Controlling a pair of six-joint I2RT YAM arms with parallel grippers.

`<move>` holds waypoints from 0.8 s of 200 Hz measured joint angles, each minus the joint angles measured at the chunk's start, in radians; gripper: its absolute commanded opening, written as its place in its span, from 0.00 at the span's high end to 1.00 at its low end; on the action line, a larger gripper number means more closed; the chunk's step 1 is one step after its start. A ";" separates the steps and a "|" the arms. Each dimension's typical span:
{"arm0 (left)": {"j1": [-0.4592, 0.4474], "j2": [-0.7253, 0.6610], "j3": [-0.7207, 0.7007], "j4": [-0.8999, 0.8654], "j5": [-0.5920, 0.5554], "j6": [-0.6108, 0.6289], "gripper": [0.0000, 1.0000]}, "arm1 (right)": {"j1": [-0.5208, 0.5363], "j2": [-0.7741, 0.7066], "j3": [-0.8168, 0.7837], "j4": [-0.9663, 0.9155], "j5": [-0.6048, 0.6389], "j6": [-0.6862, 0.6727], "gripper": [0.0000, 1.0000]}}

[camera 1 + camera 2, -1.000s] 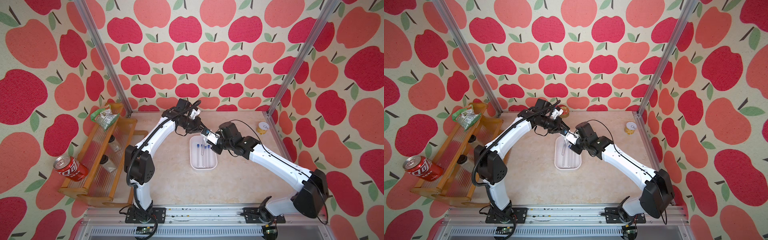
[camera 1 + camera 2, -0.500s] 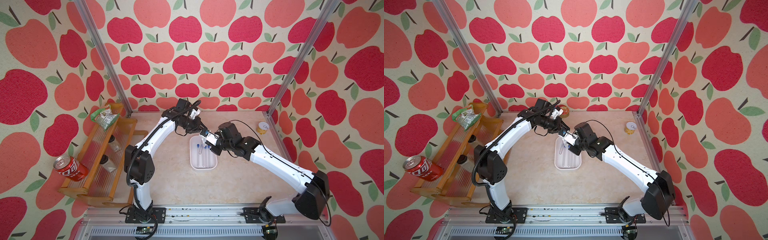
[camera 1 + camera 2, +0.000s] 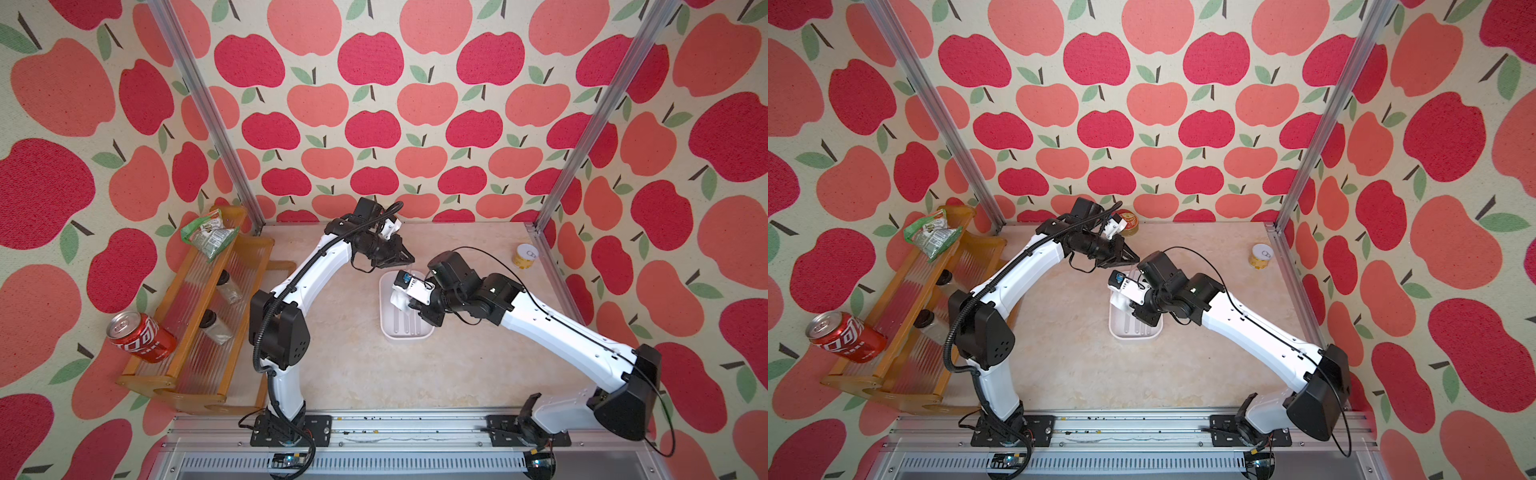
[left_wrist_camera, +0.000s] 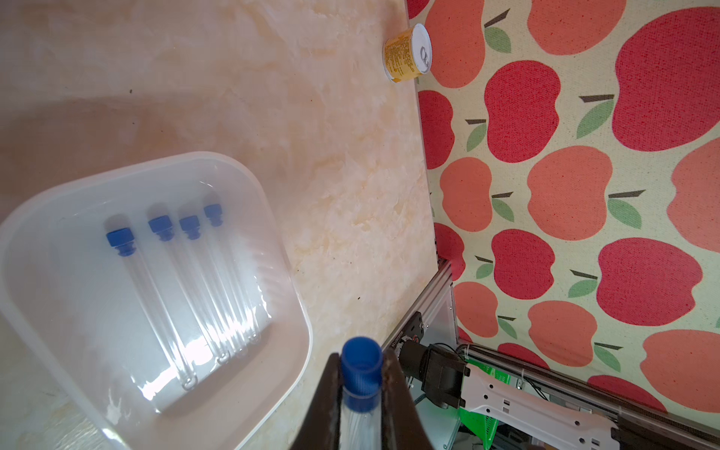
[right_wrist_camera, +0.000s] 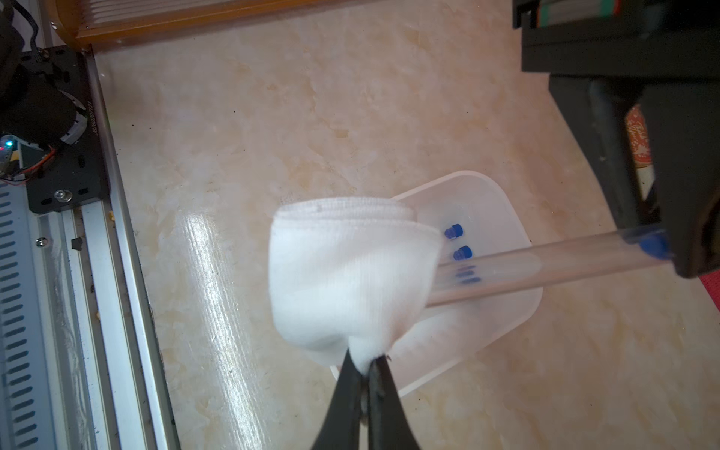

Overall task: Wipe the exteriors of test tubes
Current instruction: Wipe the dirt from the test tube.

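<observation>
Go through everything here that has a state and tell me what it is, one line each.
held test tube, capped, clamped at cap end, other end inside cloth
four test tubes, capped, lying in tray
cloth, pinched, wrapped around tube end
left gripper, shut on held test tube
right gripper, shut on cloth

There are five test tubes (image 4: pixel 156 311), one tray (image 4: pixel 288 304), one cloth (image 5: pixel 350 272), one rack (image 3: pixel 183 395), two jars (image 3: pixel 217 330), one soda can (image 3: pixel 141 336), two tins (image 3: pixel 1261 256).

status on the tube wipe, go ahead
Left tool shut on test tube by its cap. Right tool shut on white cloth, wrapped over tube's far end. Four tubes in tray. Nothing blocking.
</observation>
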 measured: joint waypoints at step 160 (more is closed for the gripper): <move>-0.017 0.014 0.031 -0.037 -0.085 0.040 0.86 | -0.009 0.306 0.404 -0.276 0.354 -0.160 1.00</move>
